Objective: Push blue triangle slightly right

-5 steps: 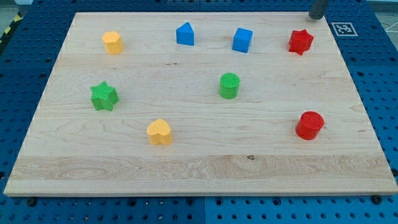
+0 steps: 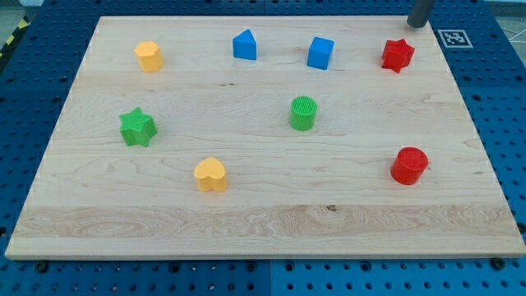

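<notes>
Nothing has moved since before: our tip (image 2: 419, 24) stays at the counter's (image 2: 263, 222) top right corner, far from the blue triangle (image 2: 244, 45), which sits top centre. We carry no hand. Blue pegboard (image 2: 501, 123) surrounds the counter.

Triangle block (image 2: 244, 44) as landmark, cube (image 2: 320, 53) to its right, my tip (image 2: 418, 24) far right, star (image 2: 137, 127) lower left
</notes>
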Motion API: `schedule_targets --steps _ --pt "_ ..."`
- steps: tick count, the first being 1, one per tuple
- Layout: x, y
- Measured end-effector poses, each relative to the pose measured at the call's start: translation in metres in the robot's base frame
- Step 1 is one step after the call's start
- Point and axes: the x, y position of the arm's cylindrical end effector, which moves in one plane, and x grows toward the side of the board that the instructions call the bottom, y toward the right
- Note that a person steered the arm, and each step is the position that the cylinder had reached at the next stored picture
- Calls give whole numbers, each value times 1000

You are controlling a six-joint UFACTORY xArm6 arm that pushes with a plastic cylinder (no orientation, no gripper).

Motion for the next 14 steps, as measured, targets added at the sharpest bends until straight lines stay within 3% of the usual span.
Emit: schedule_targets --steps 4,8,12,14 --pt "0 -77" --pt "26 -133" --pt "-11 -315" --pt "13 -345"
